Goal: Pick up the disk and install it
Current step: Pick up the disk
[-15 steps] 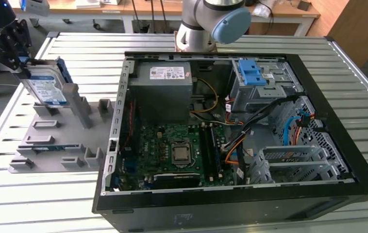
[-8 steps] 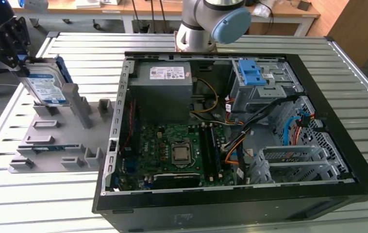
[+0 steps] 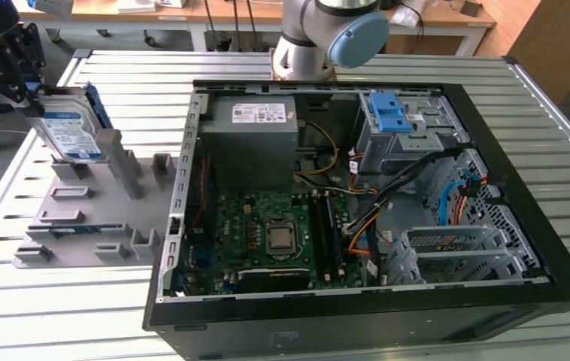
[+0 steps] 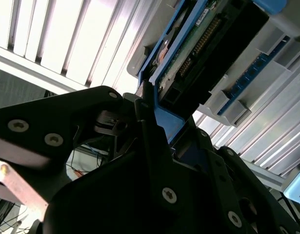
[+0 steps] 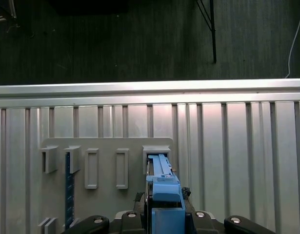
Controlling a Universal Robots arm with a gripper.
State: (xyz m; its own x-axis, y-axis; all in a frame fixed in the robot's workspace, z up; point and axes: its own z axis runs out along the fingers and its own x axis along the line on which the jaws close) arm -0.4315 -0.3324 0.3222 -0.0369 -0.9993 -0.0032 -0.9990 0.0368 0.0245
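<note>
Slatted metal worktop runs under everything you see. Your disk is at the upper left of the exterior view, standing on edge and leaning slightly. Its label faces the camera and its blue carrier shows along the far side. Your gripper has it by the top end. Both wrist views show the fingers closed on the blue carrier, which is wedged between them. The disk's lower end sits right at an end slot of the grey holder; you cannot tell whether it is clear of that slot. At the lower left of the frame, a thin blue-edged part lies in another slot of the same holder. Just beside the holder, across the centre and right of the frame, lies the open computer case. Inside it you can see the green motherboard, a grey metal box with a white sticker at upper centre, and blue latch tabs at upper right. A joint of the arm stands at the top edge.
</note>
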